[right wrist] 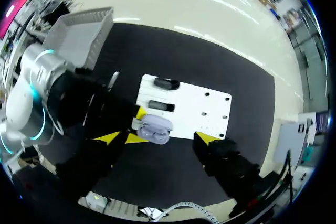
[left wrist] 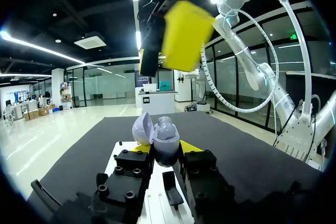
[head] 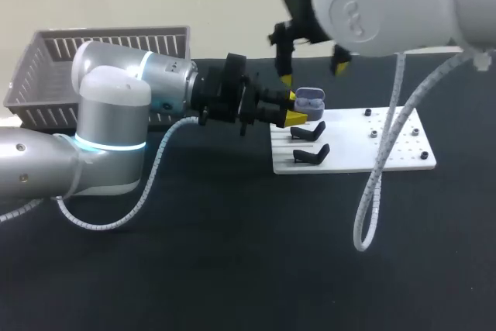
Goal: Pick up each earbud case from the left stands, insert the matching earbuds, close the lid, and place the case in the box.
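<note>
- The black table (head: 232,253) carries everything, and the working area is kept in the middle, within reach of both arms.
- The left arm (head: 116,106) is stretched low across the table from the left, so that its fingers meet the case side-on at stand height.
- The right arm (head: 387,5) is held high at the far right, with its gripper moving above the case now that the earbuds are in.
- The slatted grey basket (head: 46,75) is set at the far left, well apart from the board, as the drop-off for finished cases.
- The white board (head: 387,153) lies right of centre. Its stands are on the left half and small dark fittings on the right half; whether those fittings hold earbuds cannot be told.
- The right gripper (head: 312,67) hangs above the case with its fingers spread wide, holding nothing.
- The left gripper (head: 294,108) is pressed onto the case from two sides, yellow tips against its flanks, judged a firm pinch.
- Two black stands (head: 308,132) sit empty at the near left of the board.
- The lavender earbud case (head: 310,100) is at the board's far left corner with its lid up, loaded and ready for closing. Whether it rests on a stand is hidden.
</note>
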Robot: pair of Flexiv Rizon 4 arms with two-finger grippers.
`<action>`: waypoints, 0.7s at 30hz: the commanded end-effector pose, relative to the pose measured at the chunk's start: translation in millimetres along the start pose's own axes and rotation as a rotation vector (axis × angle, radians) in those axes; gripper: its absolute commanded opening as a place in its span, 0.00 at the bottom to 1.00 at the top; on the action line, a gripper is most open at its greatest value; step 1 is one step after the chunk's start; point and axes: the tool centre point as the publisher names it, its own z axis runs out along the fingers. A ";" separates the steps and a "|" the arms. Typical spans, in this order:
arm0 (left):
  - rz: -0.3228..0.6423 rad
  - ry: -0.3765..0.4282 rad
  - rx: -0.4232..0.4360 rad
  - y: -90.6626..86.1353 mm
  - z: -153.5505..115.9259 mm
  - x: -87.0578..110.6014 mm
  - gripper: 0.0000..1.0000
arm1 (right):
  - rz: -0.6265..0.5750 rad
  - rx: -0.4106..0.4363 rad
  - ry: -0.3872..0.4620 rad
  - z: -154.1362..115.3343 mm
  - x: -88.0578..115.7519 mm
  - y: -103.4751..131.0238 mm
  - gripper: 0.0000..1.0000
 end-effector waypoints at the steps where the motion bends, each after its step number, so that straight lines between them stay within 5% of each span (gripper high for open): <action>1: 0.002 -0.002 -0.002 -0.3 -0.1 0.7 0.00 | 0.135 0.009 -0.084 4.5 -5.5 -16.8 1.00; 11: 0.002 -0.002 -0.002 -0.3 -0.1 0.7 0.00 | 0.273 0.018 -0.109 28.2 -35.1 -44.2 1.00; 21: 0.002 -0.002 -0.002 -0.3 -0.1 0.7 0.00 | 0.276 0.001 -0.021 59.1 -26.7 -49.9 1.00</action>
